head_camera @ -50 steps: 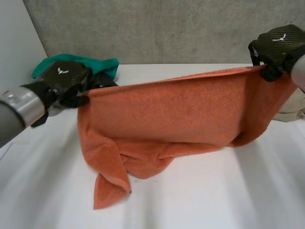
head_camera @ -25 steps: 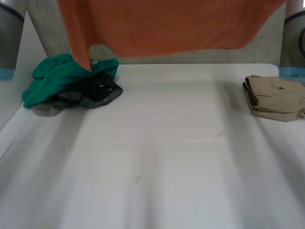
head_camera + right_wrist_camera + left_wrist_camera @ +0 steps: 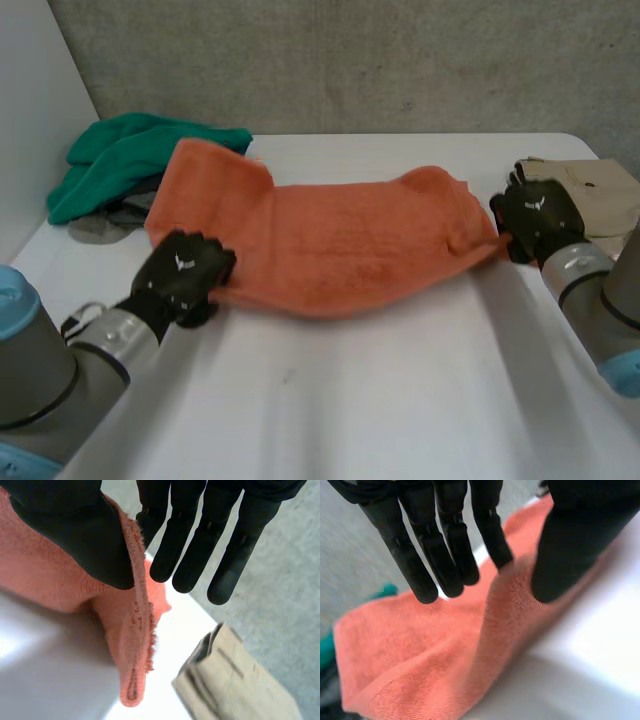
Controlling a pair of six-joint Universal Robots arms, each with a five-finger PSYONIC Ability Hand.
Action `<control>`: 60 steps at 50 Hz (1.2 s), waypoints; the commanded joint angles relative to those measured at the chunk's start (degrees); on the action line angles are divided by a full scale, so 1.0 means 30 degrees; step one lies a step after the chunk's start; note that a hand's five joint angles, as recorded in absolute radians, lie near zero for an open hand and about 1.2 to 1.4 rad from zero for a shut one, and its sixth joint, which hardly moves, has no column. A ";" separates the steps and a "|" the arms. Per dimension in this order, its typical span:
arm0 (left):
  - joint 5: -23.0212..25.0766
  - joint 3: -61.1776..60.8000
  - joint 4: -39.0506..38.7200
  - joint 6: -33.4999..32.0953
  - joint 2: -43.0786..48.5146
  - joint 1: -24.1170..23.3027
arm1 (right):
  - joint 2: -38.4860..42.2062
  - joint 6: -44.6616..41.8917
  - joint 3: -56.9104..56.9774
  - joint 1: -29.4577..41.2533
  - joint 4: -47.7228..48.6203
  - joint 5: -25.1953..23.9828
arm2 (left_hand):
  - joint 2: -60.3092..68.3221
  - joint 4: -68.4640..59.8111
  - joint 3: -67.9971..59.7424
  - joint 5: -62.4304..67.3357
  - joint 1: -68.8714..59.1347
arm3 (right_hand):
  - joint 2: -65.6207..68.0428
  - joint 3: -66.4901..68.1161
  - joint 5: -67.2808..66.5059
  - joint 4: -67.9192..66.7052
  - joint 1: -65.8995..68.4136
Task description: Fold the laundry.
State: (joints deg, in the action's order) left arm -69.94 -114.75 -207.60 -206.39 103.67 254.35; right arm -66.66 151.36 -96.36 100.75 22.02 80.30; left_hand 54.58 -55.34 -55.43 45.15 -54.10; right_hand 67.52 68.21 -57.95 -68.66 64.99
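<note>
Head view: one orange terry towel (image 3: 330,250), rumpled and stretched lengthwise across the middle of the white surface (image 3: 400,400). Two black hands, one at each end of that towel. One heap of crumpled green cloth (image 3: 130,155) right against the towel's far left corner, with grey and dark pieces (image 3: 105,222) tucked under the heap. One folded beige garment (image 3: 600,190) just past the towel's right end, behind the right hand.

Left hand (image 3: 183,275) low at the towel's near left corner, arm reaching in from the near side. Seen from the left wrist, fingers (image 3: 445,555) almost straight, a raised fold of towel pinched between one fingertip and the thumb (image 3: 570,555).

Right hand (image 3: 535,218) at the towel's right end, back of the hand up. Seen from the right wrist, fingers (image 3: 185,545) extended, the hemmed towel edge nipped between thumb (image 3: 75,525) and nearest finger, that corner hanging below.
</note>
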 commanded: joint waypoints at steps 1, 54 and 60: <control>0.0608 0.0456 0.3746 0.0096 -0.1799 0.0762 | -0.0102 -0.0738 -0.0166 -0.0769 -0.0426 0.0098 | -1.4825 1.5077 1.5109 -1.5015 1.4663 | 0.4161 0.3929 -0.4018 -0.3781 0.5005; 0.4185 2.2254 1.7111 -0.7667 1.3549 0.1027 | 0.1069 0.0289 -0.1045 -0.0448 -0.0368 0.0537 | -0.6159 0.6410 0.6442 -0.6348 0.5997 | 0.4161 0.3929 -0.4018 -0.3781 0.5005; 0.3424 2.2284 1.6379 -0.7610 1.3755 0.0998 | 0.1215 0.0230 -0.1015 -0.0448 -0.0339 0.0507 | -0.5708 0.5960 0.5992 -0.5898 0.5547 | 0.4161 0.3929 -0.4018 -0.3781 0.5005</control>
State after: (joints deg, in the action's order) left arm -57.66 -47.63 -155.90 -229.68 144.57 257.41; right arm -63.34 152.24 -99.46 99.45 20.93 81.87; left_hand 31.34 -31.67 -31.37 21.66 -31.53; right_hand 67.52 68.21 -57.95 -68.66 64.99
